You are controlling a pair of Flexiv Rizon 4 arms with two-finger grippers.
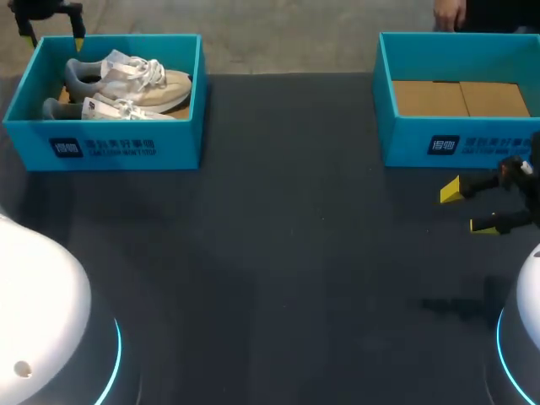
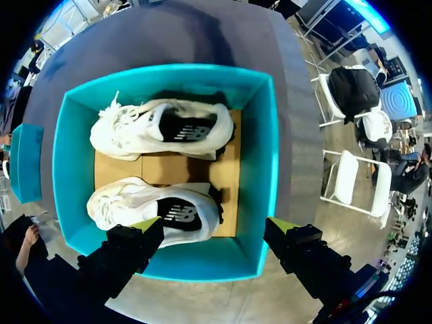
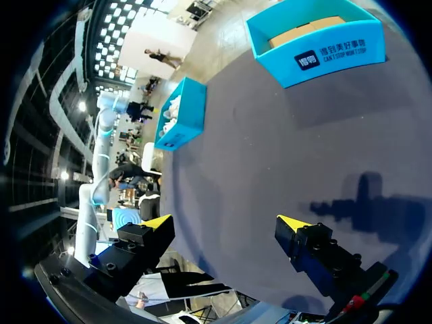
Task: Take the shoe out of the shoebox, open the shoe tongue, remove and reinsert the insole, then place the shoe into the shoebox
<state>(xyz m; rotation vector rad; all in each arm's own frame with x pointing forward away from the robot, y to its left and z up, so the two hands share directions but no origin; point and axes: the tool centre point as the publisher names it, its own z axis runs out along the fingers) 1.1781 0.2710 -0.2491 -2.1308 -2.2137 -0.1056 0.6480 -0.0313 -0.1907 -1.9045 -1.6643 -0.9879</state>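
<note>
At the far left, the left gripper (image 1: pixel 56 40) (image 2: pixel 214 224) hangs over the far wall of the left shoebox (image 1: pixel 118 139) (image 2: pixel 266 155) with its yellow-tipped fingers spread wide and nothing pinched between them. In the left wrist view one tip sits above the middle of the shoe beside that wall, and the other is over the wall further along. This teal box stands at the far left of the dark table (image 1: pixel 278 253) and holds a pair of white trainers, lying side by side on its brown cardboard bottom (image 2: pixel 158 169). The far shoe (image 1: pixel 139 78) (image 2: pixel 152 206) and the near shoe (image 1: pixel 110 108) (image 2: pixel 162 128) both have their heels to the left and their toes to the right. Neither is touched by a finger. Well apart from it, at the far right of the table, stands the right shoebox (image 1: pixel 422 143) (image 3: pixel 324 54), also teal, with only its cardboard floor (image 1: pixel 460 97) showing inside. Just in front of that box, near the right edge, the right gripper (image 1: pixel 467 208) (image 3: pixel 224 222) hovers above the bare tabletop. Its fingers are parted and hold nothing, and its shadow (image 1: pixel 460 308) falls on the table nearer the robot.
</note>
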